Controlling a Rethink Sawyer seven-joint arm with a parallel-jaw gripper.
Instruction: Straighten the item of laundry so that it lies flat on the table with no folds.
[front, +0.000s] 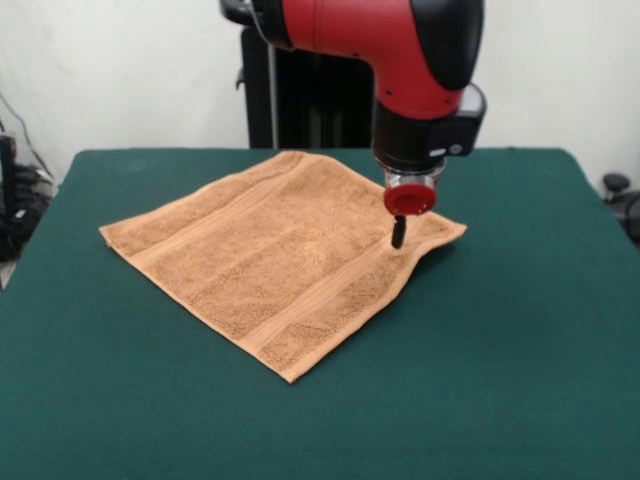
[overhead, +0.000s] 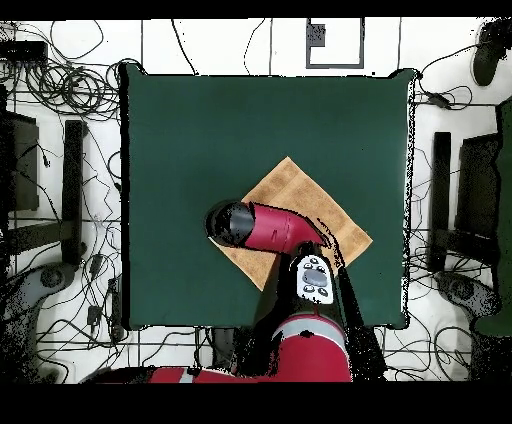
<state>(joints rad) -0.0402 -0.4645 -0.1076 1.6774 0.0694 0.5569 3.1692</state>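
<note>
Towel (front: 275, 250) spread out on the green surface (front: 520, 360), turned like a diamond, one corner pointing at the near edge and woven bands running along its hems. It looks mostly flat, with a slight ripple near the right-hand corner in the front view. Down comes the red and black arm (front: 400, 50), and the gripper (front: 398, 234) sits right at that rippled corner, its dark tip touching or just above the cloth; whether it is clenched or released, I cannot tell. From overhead, the arm covers part of the towel.
</note>
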